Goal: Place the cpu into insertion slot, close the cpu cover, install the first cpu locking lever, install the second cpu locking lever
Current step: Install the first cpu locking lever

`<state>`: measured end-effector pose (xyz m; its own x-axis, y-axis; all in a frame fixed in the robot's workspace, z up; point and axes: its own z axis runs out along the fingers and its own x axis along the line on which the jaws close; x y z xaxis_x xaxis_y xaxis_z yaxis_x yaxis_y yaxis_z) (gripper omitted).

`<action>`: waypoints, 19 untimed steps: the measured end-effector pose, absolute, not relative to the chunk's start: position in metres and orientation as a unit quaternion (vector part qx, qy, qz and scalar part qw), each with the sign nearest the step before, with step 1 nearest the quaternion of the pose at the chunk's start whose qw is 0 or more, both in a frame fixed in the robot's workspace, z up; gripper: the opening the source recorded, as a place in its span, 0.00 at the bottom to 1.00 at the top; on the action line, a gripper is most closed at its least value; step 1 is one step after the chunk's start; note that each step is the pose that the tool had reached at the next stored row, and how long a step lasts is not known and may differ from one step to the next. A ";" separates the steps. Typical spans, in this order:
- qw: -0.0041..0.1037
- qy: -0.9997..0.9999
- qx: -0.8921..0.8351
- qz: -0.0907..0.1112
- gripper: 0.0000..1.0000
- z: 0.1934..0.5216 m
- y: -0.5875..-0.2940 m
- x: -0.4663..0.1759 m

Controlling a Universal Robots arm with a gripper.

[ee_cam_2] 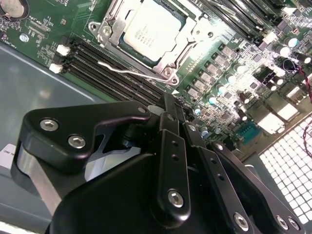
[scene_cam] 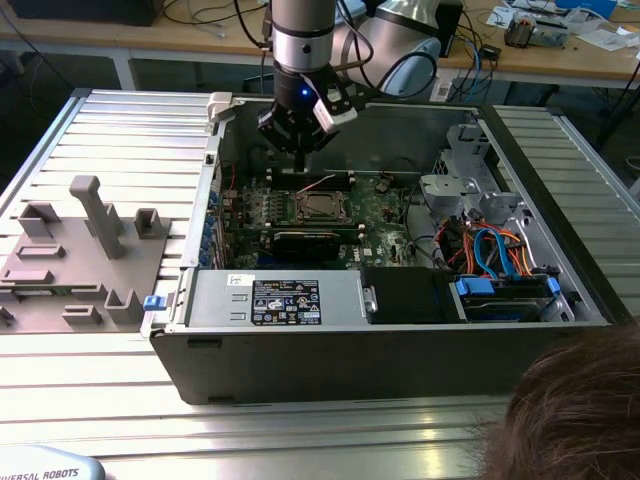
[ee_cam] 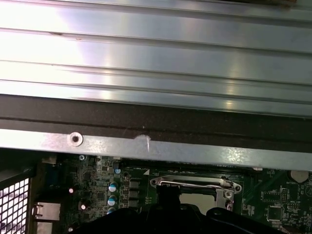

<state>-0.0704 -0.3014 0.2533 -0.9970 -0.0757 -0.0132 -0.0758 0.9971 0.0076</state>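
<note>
The cpu (ee_cam_2: 148, 30) lies flat in the insertion slot (ee_cam_2: 181, 45) on the green motherboard (ee_cam_2: 41, 30), silver top up, its faint print too small to read, with the cpu cover (ee_cam_2: 113, 33) framing it. The hand (ee_cam_2: 170, 114) hangs above the slot, fingers pressed together and holding nothing.

The cpu (ee_cam_2: 148, 29) has a smooth, satin silver metal top, and the cpu cover (ee_cam_2: 170, 56) framing it is bright bare metal with a dull shine. The circuit board (ee_cam_2: 44, 29) looks glossy green, studded with shiny metal capacitor tops. The end effector (ee_cam_2: 168, 114) is matt black, plastic-looking, fastened with shiny steel screws. The worktop (scene_cam: 120, 130) is ribbed, brushed aluminium, glaring under the light. The computer case (scene_cam: 350, 370) is dull grey sheet metal.
</note>
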 end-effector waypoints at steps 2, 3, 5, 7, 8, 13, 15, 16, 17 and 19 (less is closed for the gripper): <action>0.006 0.999 -0.038 0.004 0.11 0.252 -0.301 -0.070; 0.006 0.999 -0.038 0.004 0.11 0.252 -0.301 -0.070; 0.006 0.999 -0.038 0.004 0.11 0.251 -0.301 -0.070; 0.006 0.999 -0.038 0.004 0.11 0.251 -0.301 -0.070; 0.006 0.999 -0.038 0.004 0.11 0.250 -0.301 -0.070; 0.006 0.999 -0.038 0.004 0.11 0.249 -0.301 -0.070; 0.006 0.999 -0.038 0.004 0.11 0.248 -0.301 -0.070; 0.006 0.999 -0.038 0.004 0.11 0.248 -0.301 -0.070; 0.006 0.999 -0.038 0.004 0.11 0.248 -0.301 -0.070; 0.006 0.999 -0.038 0.004 0.11 0.247 -0.301 -0.070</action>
